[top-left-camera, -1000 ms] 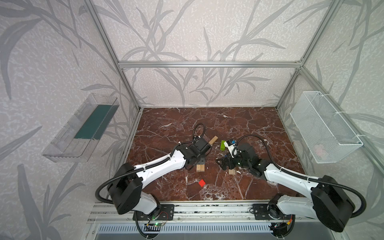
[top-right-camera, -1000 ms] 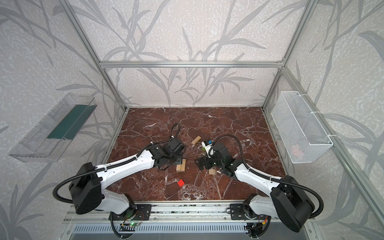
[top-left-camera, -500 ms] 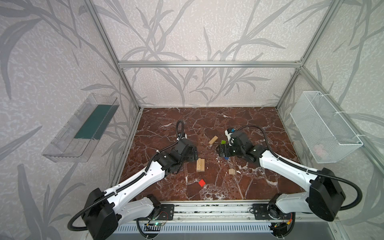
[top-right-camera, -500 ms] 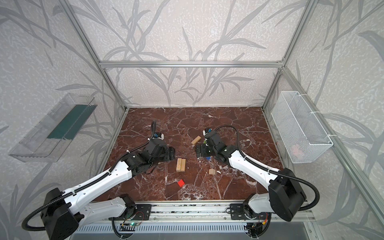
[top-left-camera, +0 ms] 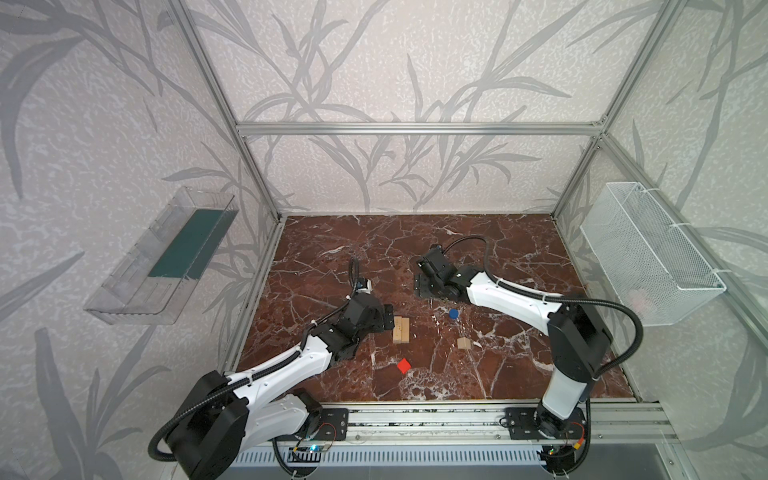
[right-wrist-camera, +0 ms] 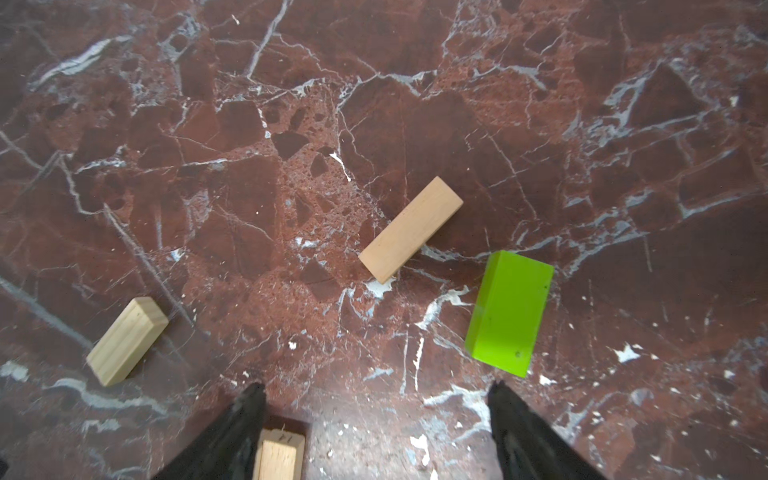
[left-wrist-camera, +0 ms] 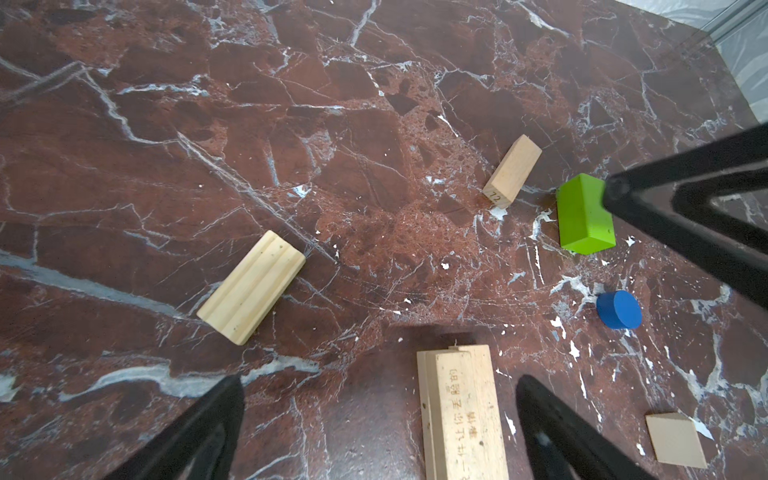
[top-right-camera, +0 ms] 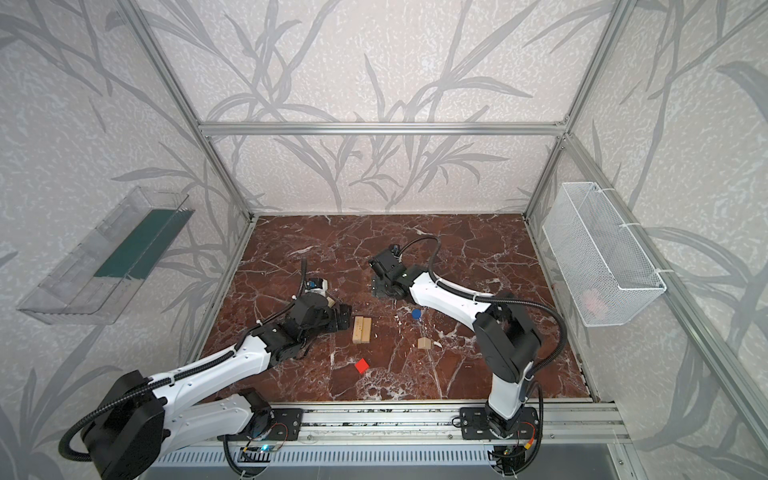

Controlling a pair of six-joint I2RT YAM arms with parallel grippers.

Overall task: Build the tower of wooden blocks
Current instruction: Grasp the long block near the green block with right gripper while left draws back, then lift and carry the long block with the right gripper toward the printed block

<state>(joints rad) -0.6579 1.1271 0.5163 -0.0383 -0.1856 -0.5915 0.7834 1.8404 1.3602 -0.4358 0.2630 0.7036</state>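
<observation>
I work over a red marble floor (top-left-camera: 415, 241), inside leaf-patterned walls (top-left-camera: 415, 62), with a clear shelf (top-left-camera: 124, 299) and a wire basket (top-left-camera: 648, 249) hung at the sides.

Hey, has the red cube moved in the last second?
No. The red cube lies at the same spot beside the white marble patch.

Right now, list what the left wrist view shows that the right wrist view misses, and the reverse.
Only the left wrist view: the blue piece, the pale pointed piece and most of the grouped planks in front of the open left hand. Only the right wrist view: nothing. Both: the green oblong and the angled pale plank beside it, apart from each other.
</observation>
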